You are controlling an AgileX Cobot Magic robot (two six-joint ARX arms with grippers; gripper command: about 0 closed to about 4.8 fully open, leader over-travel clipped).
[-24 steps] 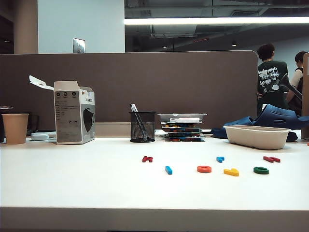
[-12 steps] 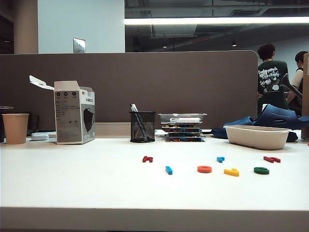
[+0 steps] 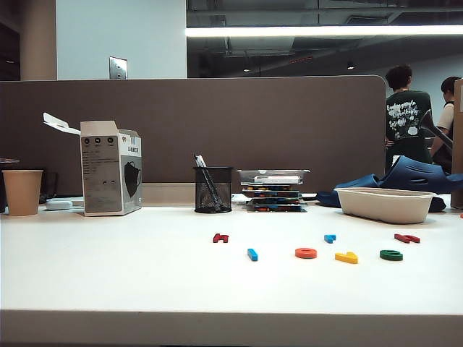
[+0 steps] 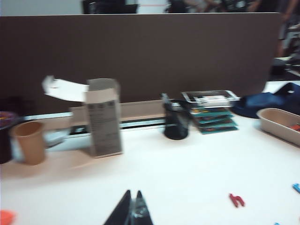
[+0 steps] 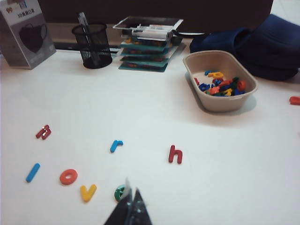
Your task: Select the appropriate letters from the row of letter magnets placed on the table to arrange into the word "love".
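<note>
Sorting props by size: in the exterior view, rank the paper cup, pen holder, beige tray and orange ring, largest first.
1. Beige tray
2. Pen holder and paper cup: look alike
3. Orange ring

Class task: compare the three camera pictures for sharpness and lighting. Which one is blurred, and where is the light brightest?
Left wrist view: soft and smeared all over, the box and cup fuzzy, the table washed out. Right wrist view: sharp, letters readable, faint shadow beside the tray. Exterior view: sharp on the desk, with a bright ceiling strip light glaring above a dim background.
</note>
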